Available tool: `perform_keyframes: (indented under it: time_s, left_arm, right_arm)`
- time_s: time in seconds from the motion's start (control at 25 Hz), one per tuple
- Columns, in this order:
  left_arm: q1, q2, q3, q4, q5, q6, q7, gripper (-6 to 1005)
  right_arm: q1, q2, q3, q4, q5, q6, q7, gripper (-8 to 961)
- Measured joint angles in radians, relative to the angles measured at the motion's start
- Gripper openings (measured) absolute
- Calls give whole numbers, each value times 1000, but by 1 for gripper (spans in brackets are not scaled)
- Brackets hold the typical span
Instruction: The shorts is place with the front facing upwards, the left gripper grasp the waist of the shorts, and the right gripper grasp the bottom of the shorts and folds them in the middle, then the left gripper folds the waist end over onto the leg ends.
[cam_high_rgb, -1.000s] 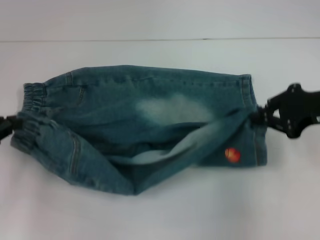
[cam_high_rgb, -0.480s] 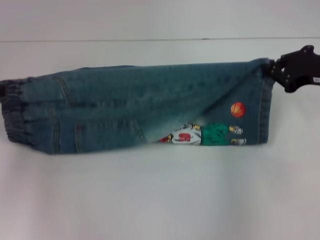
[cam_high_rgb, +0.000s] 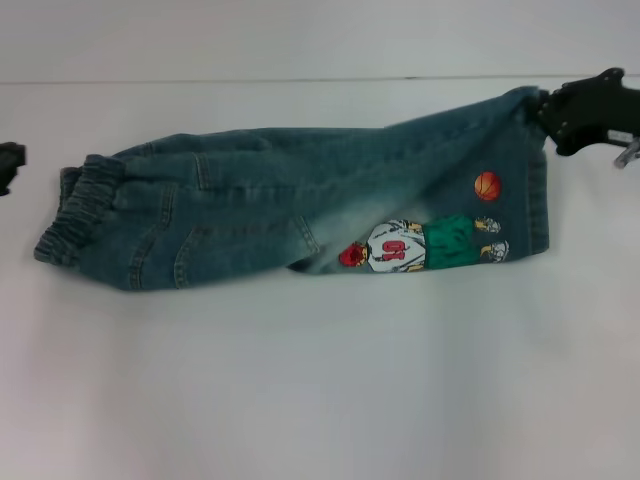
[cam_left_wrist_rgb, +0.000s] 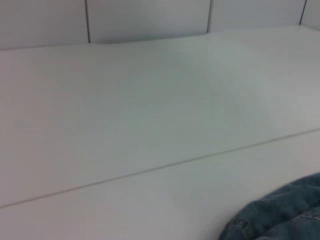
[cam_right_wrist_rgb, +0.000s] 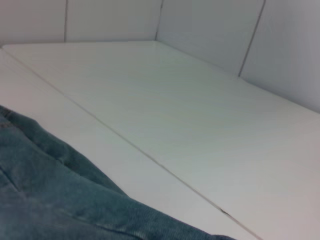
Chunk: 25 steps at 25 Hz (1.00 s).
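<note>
Near edge of the white surface (cam_high_rgb: 320, 400): bare, nothing resting on it.

Mid-field: the shorts (cam_high_rgb: 290, 215) lie folded lengthwise, a long band running across the surface between the two grippers. Cartoon figure print (cam_high_rgb: 420, 245) with a white numbered shirt faces up on the near edge, toward the hem end; an orange ball print (cam_high_rgb: 487, 185) sits just above it.

The waist of the shorts (cam_high_rgb: 75, 215), ruffled and dark, lies flat on the surface at the robot's left. Left gripper (cam_high_rgb: 10, 160) shows only as a black sliver at the edge of the head view, apart from the waistband and slightly farther back; cannot tell how its jaws stand. Left wrist view catches only a corner of denim (cam_left_wrist_rgb: 280, 215) and open surface.

Far right: the bottom of the shorts (cam_high_rgb: 535, 170) rises toward the right gripper (cam_high_rgb: 545, 110). Far corner of the hem is lifted off the surface and meets the jaws, which appear clamped on it. Fabric slopes down from the jaws to the flat part. Right wrist view shows denim (cam_right_wrist_rgb: 55, 200) close under the camera, with the surface seam line beyond.
</note>
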Motion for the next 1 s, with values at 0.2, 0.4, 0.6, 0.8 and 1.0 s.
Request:
perform_keyframes:
  time_s: [0.2,0.4,0.6,0.8,1.0]
  left_arm:
    - [-17,-1,79,-46,-1,-64,0,61]
    - [-21,-4,85,-56,-10,-78,2,61]
    - [34,-13,78,-50,-143,-76,59,61]
    - [110,-15,81,-59,-318,-32,183,62]
    - [150,-16,58,-99,-423,29,271,91]
  right_arm:
    - [47,1,-8,70,7,41,-43,25]
    - [93,1,-22,125,16,109,-67,21]
    - [140,1,-62,187,12,234,-62,28]
    - [158,1,-141,229,9,308,-50,58]
    - [152,1,-200,235,9,360,2,87]
